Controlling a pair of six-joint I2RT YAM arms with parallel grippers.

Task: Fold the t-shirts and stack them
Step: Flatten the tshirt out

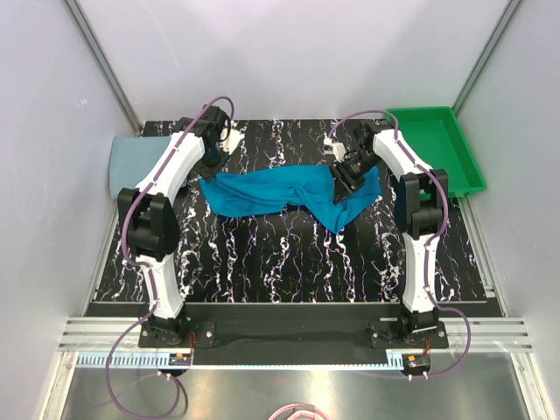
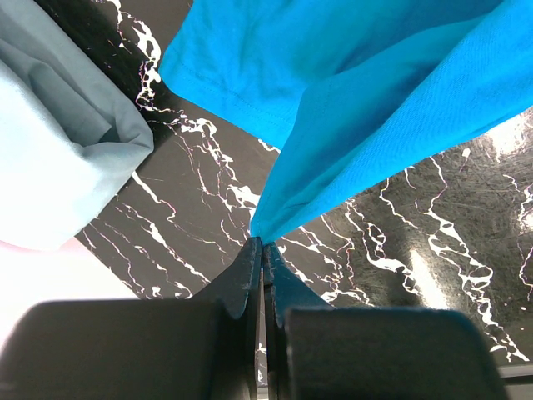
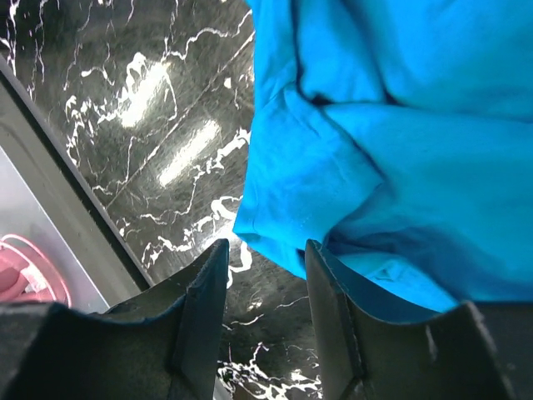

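teal shirt (image 1: pixel 280 194): crumpled in a long band, laid across the far middle of the desk (image 1: pixel 289 254)
grey shirt (image 1: pixel 131 159): folded flat at the desk's far-left corner
left gripper (image 2: pixel 262 250): pressed together, a fold of the teal shirt pinched at the tips, desk's far left
right gripper (image 3: pixel 266 250): spread, nothing held; teal shirt hem seen just past the tips, desk's far right
tray (image 1: pixel 437 149): green, at the desk's far-right corner

One bright teal-blue cloth t-shirt (image 1: pixel 271 192), one pale grey-blue cloth t-shirt (image 1: pixel 131 159), two shirts altogether; one green plastic tray (image 1: pixel 433 144).
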